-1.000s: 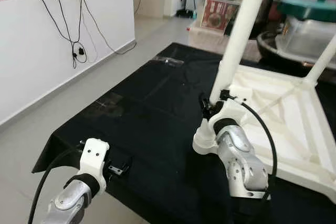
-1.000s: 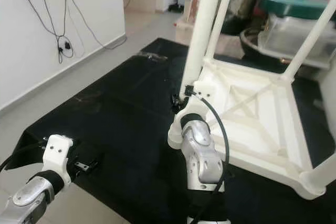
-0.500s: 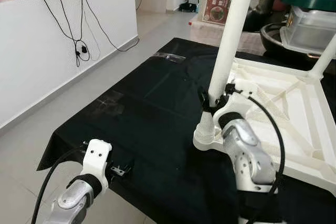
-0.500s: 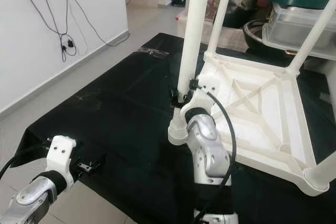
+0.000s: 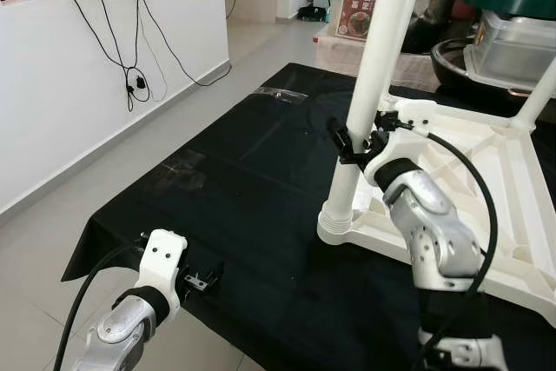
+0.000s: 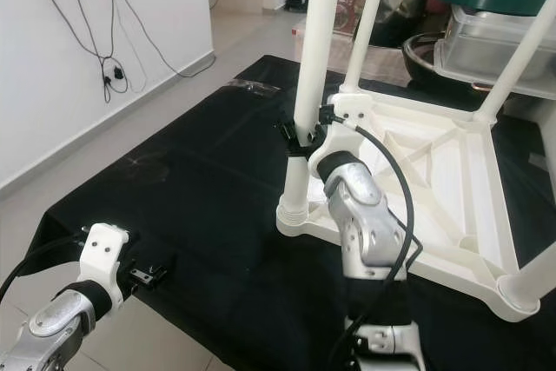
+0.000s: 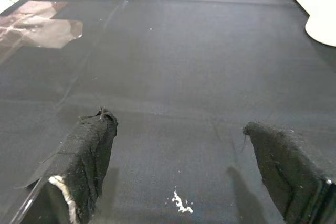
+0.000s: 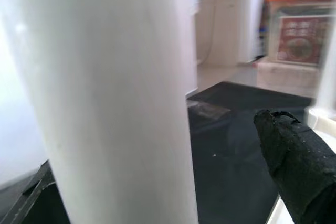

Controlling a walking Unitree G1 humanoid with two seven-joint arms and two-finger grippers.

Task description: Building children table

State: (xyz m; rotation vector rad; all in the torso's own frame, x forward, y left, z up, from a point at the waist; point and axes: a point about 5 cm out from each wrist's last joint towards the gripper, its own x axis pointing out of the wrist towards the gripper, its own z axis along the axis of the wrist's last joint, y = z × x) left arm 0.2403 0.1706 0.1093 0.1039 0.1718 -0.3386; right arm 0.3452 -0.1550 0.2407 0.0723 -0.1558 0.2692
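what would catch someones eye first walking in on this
The white children's table lying upside down on the black mat, legs pointing up. The right gripper is open around the near-corner leg partway up from its socket. The left gripper hovers open, low over the mat's near edge.

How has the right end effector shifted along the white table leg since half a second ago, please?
Yes: the right end effector has slid up the white table leg, now well above the leg's base collar; earlier it sat just above it.
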